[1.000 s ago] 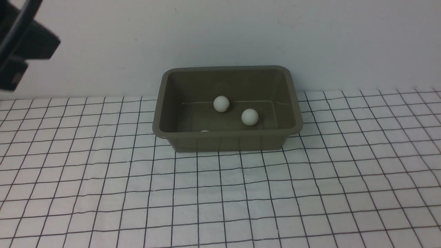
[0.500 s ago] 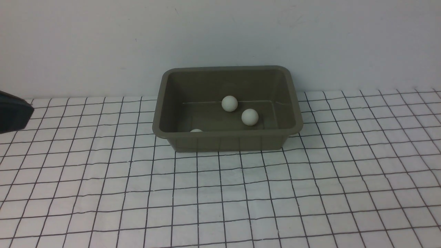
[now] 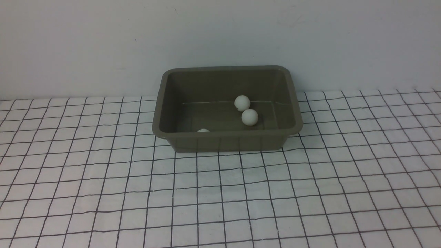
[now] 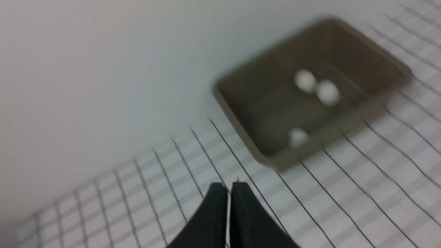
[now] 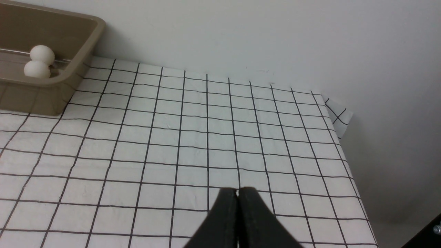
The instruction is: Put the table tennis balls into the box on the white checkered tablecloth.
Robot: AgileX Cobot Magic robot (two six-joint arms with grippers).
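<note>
**All three balls in the box**

We see the box (image 3: 227, 108) at the back edge of the tablecloth (image 3: 220, 193), close to the wall (image 3: 220, 34), its long side facing us. That spot keeps it within reach of both arms, we judge.

Inside lie the three balls. Two rest just beside each other toward the right of the floor: one ball (image 3: 242, 103) near the far wall of the box, the second ball (image 3: 249, 117) in front of it. The third ball (image 3: 203, 130) sits against the near wall, so only its top shows over the rim. No ball shows on the cloth.

The left gripper (image 4: 229, 187) hangs away from the box, jaws pressed together and empty. The right gripper (image 5: 237, 193) hovers over bare cloth toward the right edge, jaws likewise closed on nothing.

We judge the task done.
</note>
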